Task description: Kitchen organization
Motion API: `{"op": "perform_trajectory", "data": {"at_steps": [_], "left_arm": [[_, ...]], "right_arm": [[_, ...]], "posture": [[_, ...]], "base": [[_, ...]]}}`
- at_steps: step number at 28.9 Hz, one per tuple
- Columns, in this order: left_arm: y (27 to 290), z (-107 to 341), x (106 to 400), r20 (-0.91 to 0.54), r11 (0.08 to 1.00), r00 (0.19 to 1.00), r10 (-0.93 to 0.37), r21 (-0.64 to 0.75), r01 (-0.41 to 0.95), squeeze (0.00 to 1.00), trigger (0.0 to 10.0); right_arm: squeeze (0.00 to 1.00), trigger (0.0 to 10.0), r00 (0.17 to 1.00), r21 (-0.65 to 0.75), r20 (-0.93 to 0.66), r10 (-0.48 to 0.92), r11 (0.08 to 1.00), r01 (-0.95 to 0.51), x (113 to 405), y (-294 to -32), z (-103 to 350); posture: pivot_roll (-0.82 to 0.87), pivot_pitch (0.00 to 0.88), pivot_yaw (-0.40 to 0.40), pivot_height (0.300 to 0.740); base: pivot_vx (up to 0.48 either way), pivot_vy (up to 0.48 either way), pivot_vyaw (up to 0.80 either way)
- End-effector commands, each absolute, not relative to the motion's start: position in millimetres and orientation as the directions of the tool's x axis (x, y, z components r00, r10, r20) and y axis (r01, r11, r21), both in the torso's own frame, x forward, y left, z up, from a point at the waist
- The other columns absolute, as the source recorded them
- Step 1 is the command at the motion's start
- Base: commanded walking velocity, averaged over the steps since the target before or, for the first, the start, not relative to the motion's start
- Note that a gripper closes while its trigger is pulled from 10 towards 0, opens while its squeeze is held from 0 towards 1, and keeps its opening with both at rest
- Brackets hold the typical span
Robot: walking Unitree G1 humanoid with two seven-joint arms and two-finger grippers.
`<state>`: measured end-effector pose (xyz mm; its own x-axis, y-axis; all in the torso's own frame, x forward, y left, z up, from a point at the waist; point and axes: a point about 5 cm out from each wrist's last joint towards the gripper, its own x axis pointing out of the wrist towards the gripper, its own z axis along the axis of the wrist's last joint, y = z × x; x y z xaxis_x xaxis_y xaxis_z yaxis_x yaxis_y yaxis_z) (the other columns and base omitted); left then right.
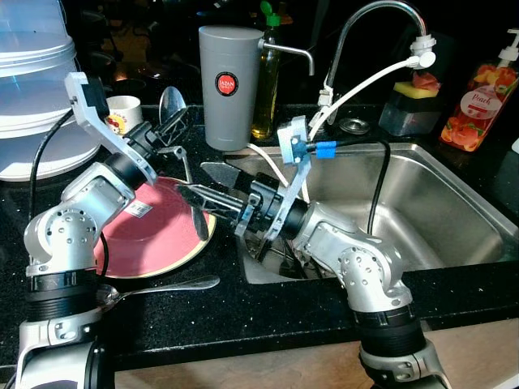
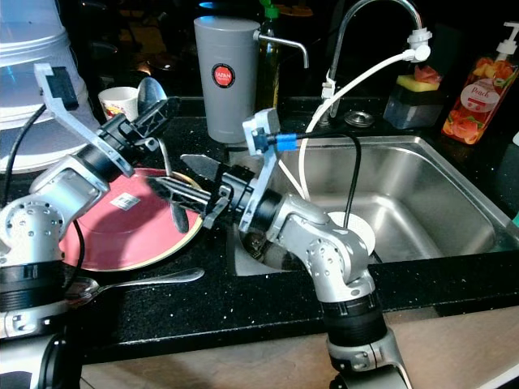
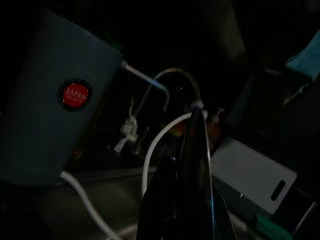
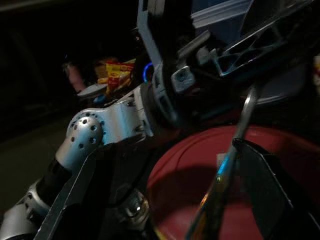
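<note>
Spoon of shiny metal sits upright in my left tool, its black fingers clamped on the handle, bowl up, above the 12 o'clock rim of the round pink plate on the black speckled table. My right tool reaches from the steel sink toward 9 o'clock over the plate's edge, fingers spread apart, one touching the spoon's handle. A second metal spoon lies at the plate's 6 o'clock. A grey cylindrical water filter stands behind.
</note>
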<state>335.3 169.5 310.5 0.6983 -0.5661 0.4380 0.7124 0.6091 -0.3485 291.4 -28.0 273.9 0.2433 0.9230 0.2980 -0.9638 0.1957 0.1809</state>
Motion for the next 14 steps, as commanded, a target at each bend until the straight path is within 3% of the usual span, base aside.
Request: {"op": "perform_trajectory", "data": {"at_steps": [1,14], "left_arm": [[161,311,334,0.438,0.601,0.679,-0.589,-0.324,0.731,0.00,0.0],[155,313,333,0.445,0.595,0.667,-0.598,-0.311,0.741,0.00,0.0]], "right_arm": [[0.00,10.0,0.205,0.191,0.285,0.936,0.154,-0.969,284,-22,273],[0.00,10.0,0.214,0.235,0.220,0.952,0.161,-0.959,284,-14,262]], "posture": [[0.08,0.038,-0.015,0.740],[0.08,0.053,-0.015,0.740]], "base": [[0.000,0.000,0.00],[0.000,0.000,0.00]]}}
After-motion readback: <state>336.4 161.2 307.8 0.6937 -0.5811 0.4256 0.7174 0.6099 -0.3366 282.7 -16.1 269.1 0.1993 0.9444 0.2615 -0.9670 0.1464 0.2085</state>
